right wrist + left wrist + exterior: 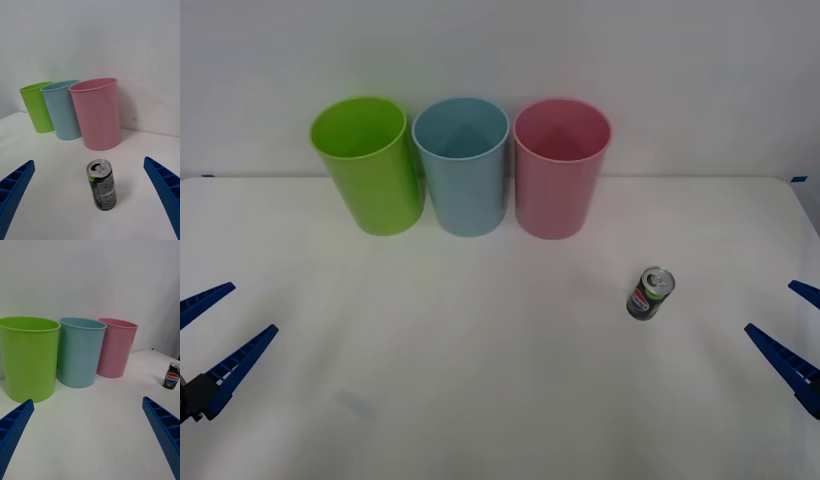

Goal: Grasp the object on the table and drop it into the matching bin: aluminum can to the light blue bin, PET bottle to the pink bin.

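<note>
Pre-grasp. Can (650, 293) upright on bench (480, 400), right of centre frame, below pink bin (561, 170). Right tool (792, 330) and left tool (210, 335) released. Next: right tool closes around can, carries to light blue bin (462, 168).

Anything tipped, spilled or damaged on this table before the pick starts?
Nothing stands out. The aluminum can stands upright on the table, apart from the upright light blue bin, pink bin and lime green bin.
</note>
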Robot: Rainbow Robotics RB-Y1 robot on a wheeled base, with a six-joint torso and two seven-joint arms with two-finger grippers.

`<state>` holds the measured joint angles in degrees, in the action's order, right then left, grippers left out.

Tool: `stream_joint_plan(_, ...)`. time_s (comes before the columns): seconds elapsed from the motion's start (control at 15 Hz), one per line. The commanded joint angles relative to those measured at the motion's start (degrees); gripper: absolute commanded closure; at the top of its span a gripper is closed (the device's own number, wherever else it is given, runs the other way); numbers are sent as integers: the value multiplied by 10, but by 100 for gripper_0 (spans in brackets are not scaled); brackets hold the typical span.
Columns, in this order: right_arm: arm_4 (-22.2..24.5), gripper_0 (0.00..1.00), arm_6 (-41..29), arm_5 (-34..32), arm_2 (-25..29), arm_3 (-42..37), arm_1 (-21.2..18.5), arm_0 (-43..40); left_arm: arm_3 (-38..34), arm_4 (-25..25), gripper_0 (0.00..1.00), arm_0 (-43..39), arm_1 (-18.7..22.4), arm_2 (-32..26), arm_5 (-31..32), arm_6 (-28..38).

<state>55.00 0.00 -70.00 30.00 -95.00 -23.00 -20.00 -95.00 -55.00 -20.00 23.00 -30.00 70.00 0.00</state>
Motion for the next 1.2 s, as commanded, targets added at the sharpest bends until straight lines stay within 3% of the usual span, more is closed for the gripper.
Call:
stream_joint_plan(0.07, 0, 0, 0, 2, -3, 3, 4, -1, 0, 0, 0, 0, 0, 0, 0, 0)
stream_joint_plan(0.87, 11, 0, 47, 14, -13, 5, -7, -34, 0, 0, 0, 0, 0, 0, 0, 0)
stream_joint_plan(1.2, 11, 0, 163, 17, -19, 54, -8, -29, 0, 0, 0, 0, 0, 0, 0, 0)
